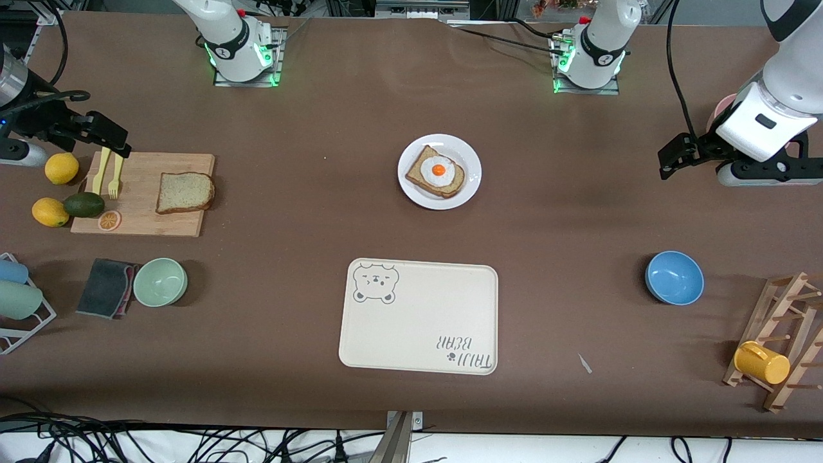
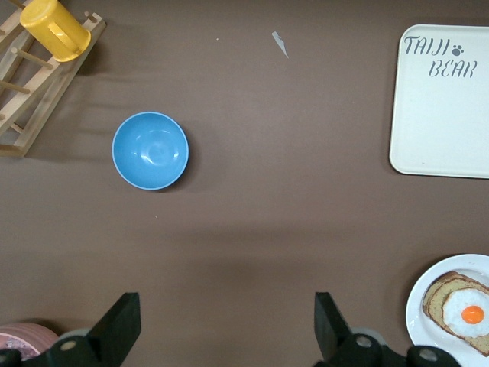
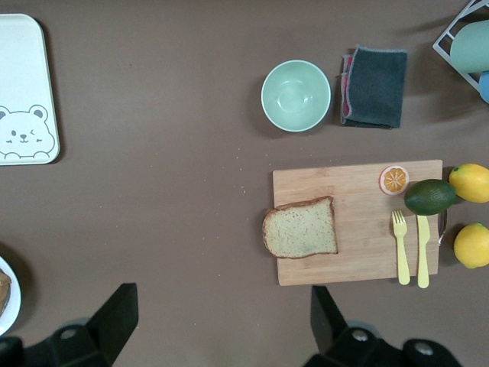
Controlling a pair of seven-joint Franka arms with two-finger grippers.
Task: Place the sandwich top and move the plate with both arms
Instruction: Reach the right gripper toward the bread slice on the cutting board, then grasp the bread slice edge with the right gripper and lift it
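Sandwich top, a plain square slice of light brown wholemeal bread (image 1: 185,192), lies untouched on the pale wooden cutting board (image 1: 138,218) at the right arm's end of the table. Both sets of jaws stand wide open and empty: the right gripper (image 3: 221,321) hangs over the bare brown table (image 1: 289,193) beside that board, the left gripper (image 2: 228,325) over the table at the left arm's end. Between them, mid-table, the round white plate (image 1: 468,188) carries an egg-topped bread slice (image 1: 437,172). A beige bear-print tray (image 1: 418,334) lies nearer the front camera.
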